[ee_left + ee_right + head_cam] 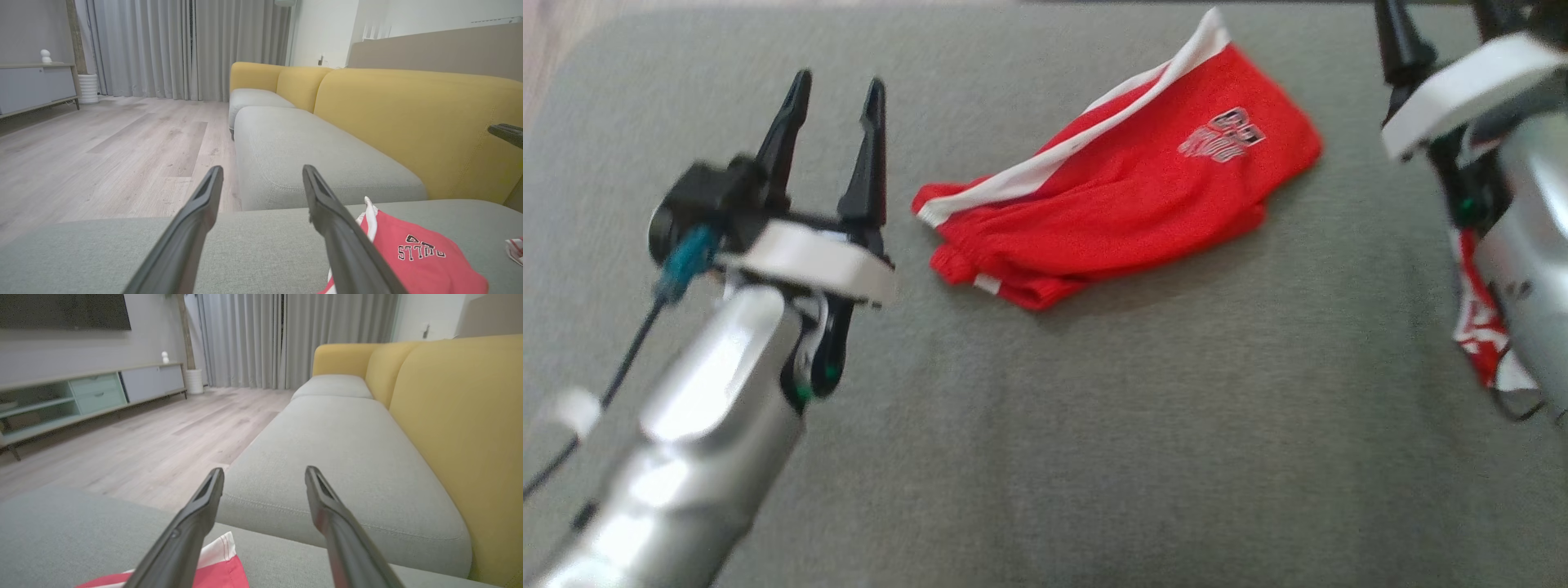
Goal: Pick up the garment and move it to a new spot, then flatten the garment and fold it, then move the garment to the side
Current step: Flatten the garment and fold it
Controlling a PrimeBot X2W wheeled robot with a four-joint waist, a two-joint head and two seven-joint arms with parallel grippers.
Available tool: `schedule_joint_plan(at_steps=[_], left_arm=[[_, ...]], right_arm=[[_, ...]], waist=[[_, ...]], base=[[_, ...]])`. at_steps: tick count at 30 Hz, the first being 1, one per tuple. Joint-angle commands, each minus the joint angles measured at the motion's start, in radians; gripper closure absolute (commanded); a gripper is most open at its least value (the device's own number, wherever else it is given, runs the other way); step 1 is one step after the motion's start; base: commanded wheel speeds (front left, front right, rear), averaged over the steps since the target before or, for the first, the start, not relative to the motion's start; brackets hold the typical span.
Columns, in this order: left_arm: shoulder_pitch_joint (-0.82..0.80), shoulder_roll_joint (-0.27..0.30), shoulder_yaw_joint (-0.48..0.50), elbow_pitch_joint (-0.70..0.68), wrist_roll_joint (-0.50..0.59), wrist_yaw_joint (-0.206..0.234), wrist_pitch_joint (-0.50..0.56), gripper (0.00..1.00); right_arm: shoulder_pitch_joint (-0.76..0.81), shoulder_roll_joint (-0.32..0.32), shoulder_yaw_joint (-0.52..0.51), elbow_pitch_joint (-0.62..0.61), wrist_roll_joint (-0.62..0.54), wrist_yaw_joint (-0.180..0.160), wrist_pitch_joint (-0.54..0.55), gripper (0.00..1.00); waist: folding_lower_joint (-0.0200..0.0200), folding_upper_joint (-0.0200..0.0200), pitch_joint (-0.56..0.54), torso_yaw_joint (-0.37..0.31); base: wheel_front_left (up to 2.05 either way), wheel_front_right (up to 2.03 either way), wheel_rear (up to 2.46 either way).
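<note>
Red shorts (1127,196) were found folded on the sofa seat (1094,425) between the arms, with the long axis running near-left to far-right in the head view. The near end was placed just right of the left gripper (838,82), judged the closer one. Left gripper and right gripper (264,473) were both spread wide and empty; a second cloth (1478,327) was half hidden behind the right arm.

Holds left gripper (838,83) out at lower left, fingers spread wide and empty; carries right gripper (264,472) at upper right, equally wide, gripping nothing.
</note>
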Motion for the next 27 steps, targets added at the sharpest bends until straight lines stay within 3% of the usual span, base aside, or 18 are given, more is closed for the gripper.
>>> schedule_joint_plan(at_steps=[1,6,15,27], left_arm=[[0.015,0.034,0.057,-0.043,0.013,0.013,-0.009,0.00],[0.178,0.014,0.140,-0.129,0.082,0.030,-0.009,0.00],[0.442,-0.056,0.326,-0.216,0.222,-0.021,-0.009,0.00],[0.531,-0.146,0.442,-0.196,0.348,-0.109,-0.009,0.00]], right_arm=[[0.027,0.020,-0.015,-0.035,-0.015,-0.001,-0.014,0.00],[0.166,0.086,-0.174,-0.136,-0.082,-0.001,-0.020,0.00],[0.518,0.263,-0.381,-0.324,-0.326,-0.001,-0.020,0.00],[0.680,0.300,-0.447,-0.442,-0.376,-0.001,-0.009,0.00]], waist=[[0.0002,0.0000,-0.046,-0.045],[0.0002,0.0000,-0.090,-0.080],[0.0002,0.0000,-0.151,-0.131],[0.0002,0.0000,-0.147,-0.113]], base=[[0.00,0.00,0.00],[0.00,0.00,0.00],[0.00,0.00,0.00],[0.00,0.00,0.00]])
